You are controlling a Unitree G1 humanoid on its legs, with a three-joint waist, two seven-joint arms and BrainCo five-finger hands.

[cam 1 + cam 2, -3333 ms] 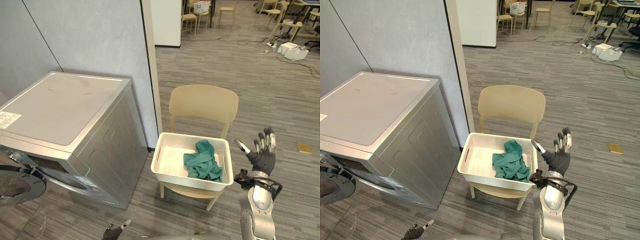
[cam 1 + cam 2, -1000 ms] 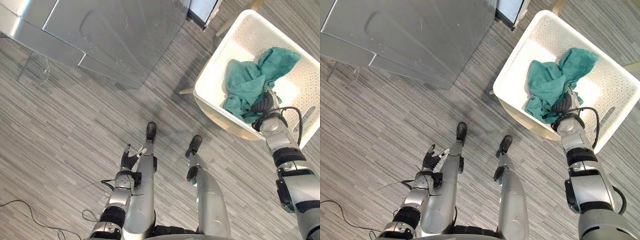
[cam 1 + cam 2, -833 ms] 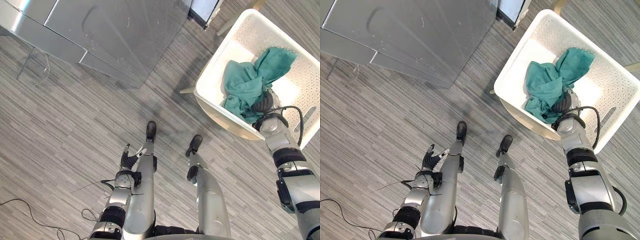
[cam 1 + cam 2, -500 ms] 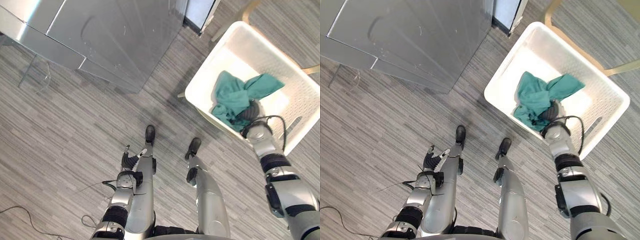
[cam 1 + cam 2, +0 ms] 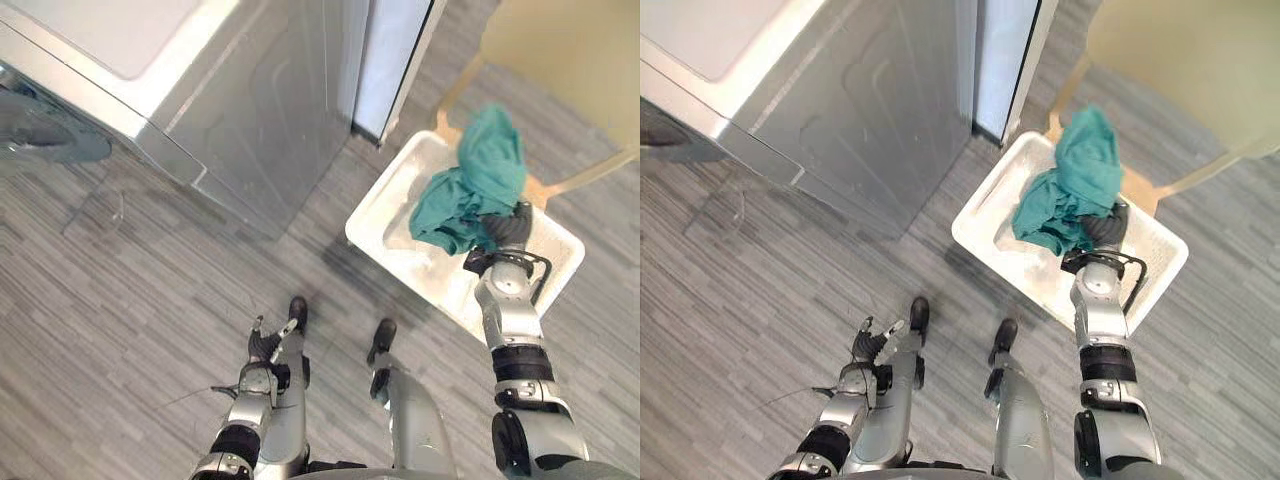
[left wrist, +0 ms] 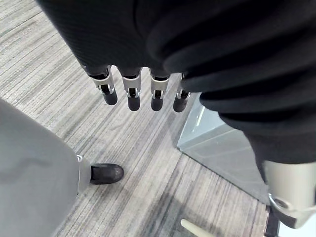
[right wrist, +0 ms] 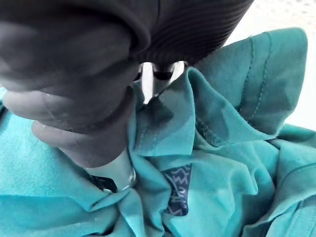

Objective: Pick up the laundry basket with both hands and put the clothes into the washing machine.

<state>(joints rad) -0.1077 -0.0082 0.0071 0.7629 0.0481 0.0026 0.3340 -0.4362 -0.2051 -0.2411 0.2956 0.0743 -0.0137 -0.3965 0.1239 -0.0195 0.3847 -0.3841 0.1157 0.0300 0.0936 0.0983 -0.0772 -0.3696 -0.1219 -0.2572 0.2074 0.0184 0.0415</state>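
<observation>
Teal cloth is what I see first: the teal garment (image 5: 480,185) is bunched up over the white laundry basket (image 5: 390,215), its lower folds reaching into the basket and its upper end standing clear of the rim. My right hand (image 5: 508,228) is at the garment's near edge, just above the basket's inner wall. In the right wrist view the fabric is gathered tightly round the hand, with a silver finger (image 7: 154,81) and the thumb curled into the folds, so I read this hand as clamped on the garment. A small dark patterned label shows among the creases there.

The basket sits on the beige chair (image 5: 570,60), and neither hand is on its rim or handles. It stands just beside the corner of a pale wall panel (image 5: 395,60), and the silver-grey washing machine (image 5: 270,100) is on the near side of that panel, to my left. Its round door (image 5: 50,140) shows at the front, swung outward.

My left hand (image 5: 265,345) hangs low by my side over the grey plank floor (image 5: 150,300), well apart from the basket. In its wrist view the fingers (image 6: 131,94) are straight and side by side, holding nothing
</observation>
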